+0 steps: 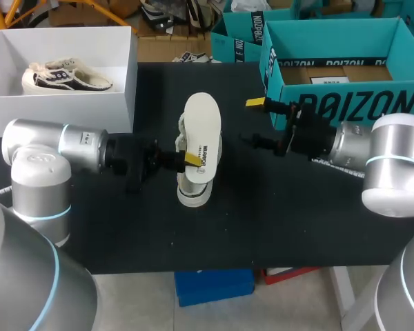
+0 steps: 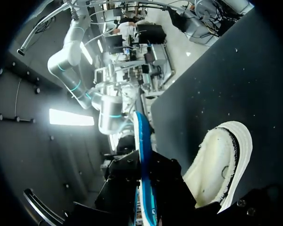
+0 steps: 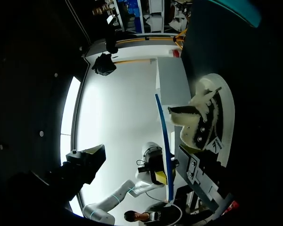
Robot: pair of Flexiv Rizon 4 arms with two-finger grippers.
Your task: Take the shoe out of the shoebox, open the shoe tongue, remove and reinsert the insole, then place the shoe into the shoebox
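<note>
Your left pincer [image 1: 191,158] clamps the insole [image 1: 203,127] flat above the shoe [image 1: 193,194]; your right pincer [image 1: 252,123] hangs nearby, fingers apart.

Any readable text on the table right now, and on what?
Front wall of the teal shoebox: large dark brand lettering, its start behind the right gripper; not quoted.
On the insole: small dark print, reading "WARRIOR".
On the white label inside that box: blurred.
</note>
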